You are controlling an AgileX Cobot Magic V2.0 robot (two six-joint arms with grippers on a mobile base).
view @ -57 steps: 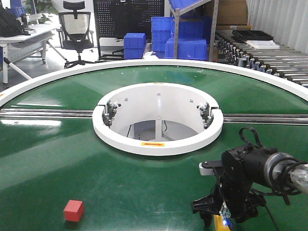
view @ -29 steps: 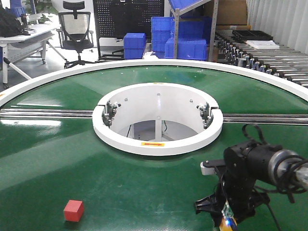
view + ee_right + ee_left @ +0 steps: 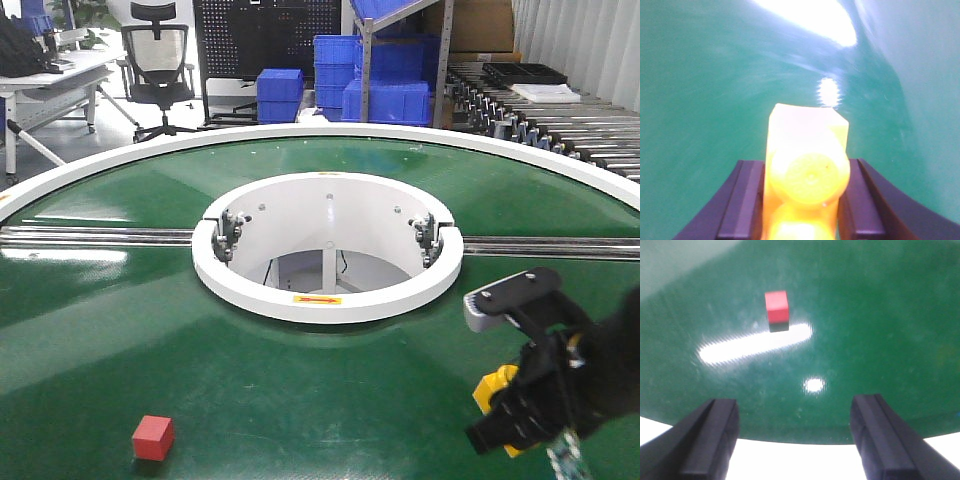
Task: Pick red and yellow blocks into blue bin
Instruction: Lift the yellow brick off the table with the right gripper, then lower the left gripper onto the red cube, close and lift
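Right tool is clamped on the yellow brick above the table — best carried level, grip firm, no jolts; left tool, jaws apart, faces the red cube.

The small plain red plastic cube was uniformly red, without markings. The small yellow plastic brick with round studs was yellow throughout. The left claw and right claw were black. The glossy round tabletop was plain dark green, edged white. The broad central ring was white, bearing one yellow-and-red label. The stacked plastic crates were blue.
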